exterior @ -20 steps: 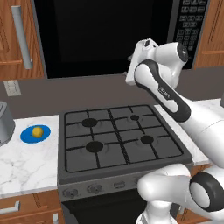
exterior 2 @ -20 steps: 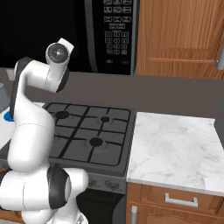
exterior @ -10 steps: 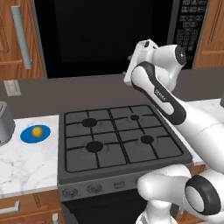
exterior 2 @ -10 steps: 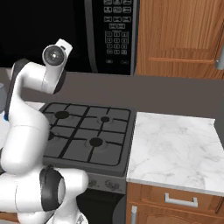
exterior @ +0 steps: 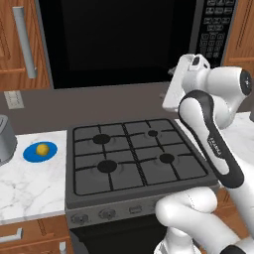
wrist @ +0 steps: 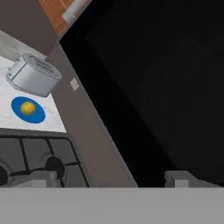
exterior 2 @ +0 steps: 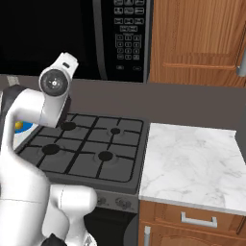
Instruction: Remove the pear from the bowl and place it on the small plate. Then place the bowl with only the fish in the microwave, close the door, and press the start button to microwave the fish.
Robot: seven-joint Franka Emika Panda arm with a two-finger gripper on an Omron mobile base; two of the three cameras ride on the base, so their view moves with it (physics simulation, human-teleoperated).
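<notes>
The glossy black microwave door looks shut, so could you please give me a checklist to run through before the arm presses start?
1. Small yellow pear on the flat blue plate: ok.
2. Glossy black microwave door closed: ok.
3. Pale bowl with fish inside the microwave: cannot tell, the door hides it.
4. Gripper open, fingers holding nothing: ok.
5. Keypad panel unobstructed: ok.
6. Gripper aimed at the keypad: not ok, the hand view faces the door.

Rendered, evenly lit, soft and diffuse, no obvious light source. Sharp throughout, no blur or edge warping. No visible shading under arm on stove [exterior: 134, 158]. Glossy black microwave door [exterior: 114, 42] near featureless, swallows detail, no glare spots. Marble counter [exterior 2: 192, 163] bright, not blown out. Hand view tilted, mostly dark.
</notes>
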